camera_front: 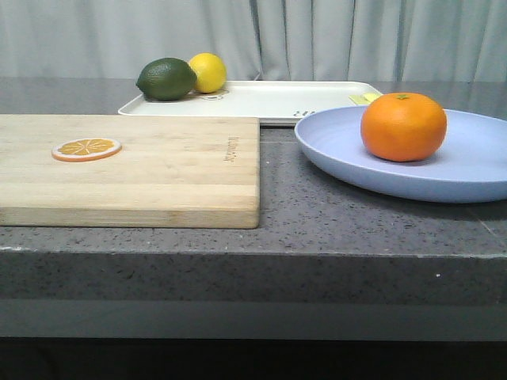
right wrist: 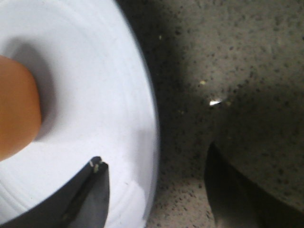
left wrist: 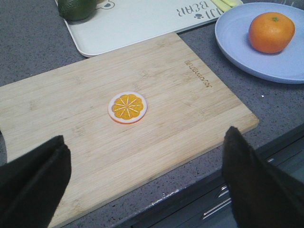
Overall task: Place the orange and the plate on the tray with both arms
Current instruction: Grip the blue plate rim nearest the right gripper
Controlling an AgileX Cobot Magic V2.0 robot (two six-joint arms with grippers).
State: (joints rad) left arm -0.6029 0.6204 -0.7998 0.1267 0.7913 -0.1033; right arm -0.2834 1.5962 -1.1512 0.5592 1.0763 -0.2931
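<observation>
The orange [camera_front: 403,125] is sat on the plate [camera_front: 475,170], which rests on the counter [camera_front: 317,214] just in front of the tray [camera_front: 269,101], right of the cutting board [camera_front: 142,170]. The right gripper [right wrist: 154,190] is spread wide, one finger over the plate's rim and one outside it, nothing clamped. The left gripper [left wrist: 142,180] is parked open above the board. The plate looks stiff, light and slick, so the rim is best pinched; the orange could roll if it's tilted
</observation>
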